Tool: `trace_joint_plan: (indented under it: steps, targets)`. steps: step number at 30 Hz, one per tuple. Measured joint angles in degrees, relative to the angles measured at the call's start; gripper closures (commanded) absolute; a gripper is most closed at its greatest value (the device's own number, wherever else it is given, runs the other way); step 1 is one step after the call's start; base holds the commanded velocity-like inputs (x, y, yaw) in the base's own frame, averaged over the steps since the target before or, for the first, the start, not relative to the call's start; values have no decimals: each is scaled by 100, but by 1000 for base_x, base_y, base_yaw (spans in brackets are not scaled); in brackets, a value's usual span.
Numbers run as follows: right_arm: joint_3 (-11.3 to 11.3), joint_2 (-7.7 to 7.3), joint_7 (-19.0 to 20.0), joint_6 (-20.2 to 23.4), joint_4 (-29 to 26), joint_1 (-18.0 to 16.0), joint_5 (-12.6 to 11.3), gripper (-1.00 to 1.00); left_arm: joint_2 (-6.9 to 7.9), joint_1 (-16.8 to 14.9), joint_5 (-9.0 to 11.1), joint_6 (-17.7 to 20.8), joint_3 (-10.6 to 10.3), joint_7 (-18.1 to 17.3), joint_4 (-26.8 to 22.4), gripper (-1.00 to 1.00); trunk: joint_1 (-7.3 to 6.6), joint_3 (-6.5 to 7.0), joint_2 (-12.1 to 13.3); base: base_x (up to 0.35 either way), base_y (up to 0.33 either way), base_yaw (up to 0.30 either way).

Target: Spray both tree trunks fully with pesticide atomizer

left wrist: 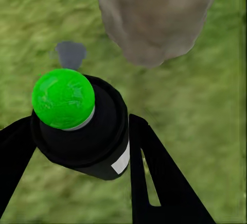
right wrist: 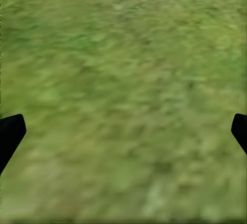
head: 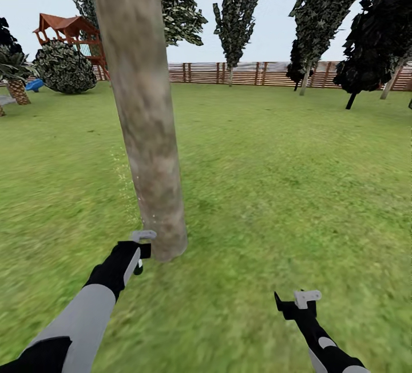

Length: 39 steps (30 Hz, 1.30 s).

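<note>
The small black pesticide atomizer with a green top is clamped between the left gripper fingers, just beside the thick mottled grey-tan tree trunk. The right gripper is spread wide, empty, over the grass lawn.

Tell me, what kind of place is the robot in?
Most likely a fenced garden or backyard: a grass lawn, a brown slatted wooden fence around it, tall trees, and a red-roofed play tower at the back.

left claw: clamped on a load | right claw: spread wide, empty, pointing down
</note>
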Motion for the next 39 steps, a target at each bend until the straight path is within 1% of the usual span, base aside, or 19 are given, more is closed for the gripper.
trace_joint_plan:
  steps: [1,3,5,6,9,10,11,14,15,16,20,21,23,25,27,30,32,36,39]
  targets:
    - [-1,-4,2,0,3,0,0,-100,-142,-16,15,5,-4,3,0,100,0,0,0,0,0,-5]
    - [-1,-9,3,0,4,0,4,-100,-292,-37,-12,25,-9,6,-2,100,0,0,0,0,0,-2]
    - [-1,-11,4,0,5,0,8,-100,-485,-59,15,54,-146,-1,-14,100,0,0,0,0,0,0]
    - [-1,-13,4,0,6,0,8,-100,-510,-60,-14,94,-195,0,-16,100,0,0,0,0,0,0]
    - [-2,-25,4,0,13,0,8,-100,-456,-59,-50,275,-240,2,-36,100,0,0,0,0,0,0]
    - [-1,-30,4,0,13,0,9,-100,-381,-55,-91,306,-222,3,-118,100,0,0,0,0,0,0]
    - [-1,-32,4,0,17,0,9,-100,-204,-41,-81,327,-208,-3,-229,100,0,0,0,0,0,0]
    - [-1,-33,4,0,21,0,9,-100,193,-19,-62,445,-197,-12,-322,100,0,0,0,0,0,0]
    - [4,-25,4,0,22,0,9,-100,210,-2,2,482,-224,-16,-342,100,0,0,0,0,0,0]
    - [3,-22,4,0,22,0,9,-100,80,-7,57,491,-243,-19,-353,100,0,0,0,0,0,0]
    - [6,-17,4,8,30,0,9,-100,-496,-51,41,659,-270,-13,-442,100,0,0,0,0,0,0]
    - [3,-22,4,8,31,0,10,-100,-555,-55,7,702,-300,-16,-583,100,0,1,0,0,0,0]
    - [6,-18,4,7,31,0,11,-100,-545,-24,-19,766,-364,-14,-809,100,0,0,0,0,0,0]
    - [6,-18,4,8,31,0,9,-100,-474,11,-68,1105,-366,-15,-1236,100,-1,1,-1,0,0,0]
    - [6,-16,4,9,31,0,12,-100,-281,28,-81,1224,-355,-16,-1578,100,0,0,0,0,0,0]
    - [8,-16,4,9,31,0,15,-100,-6,33,-31,1265,-373,-22,-1742,100,0,0,0,0,0,0]
    - [8,-16,5,9,31,0,16,-100,-22,35,11,1272,-403,-20,-1759,100,0,0,0,-117,-8,0]
    - [8,-16,4,9,31,0,17,-100,-362,31,57,1264,-772,-18,-1767,100,0,0,0,-191,-54,0]
    - [8,-16,5,9,31,4,18,-100,-393,27,4,1275,-863,-12,-1772,100,0,0,0,-31,-10,0]
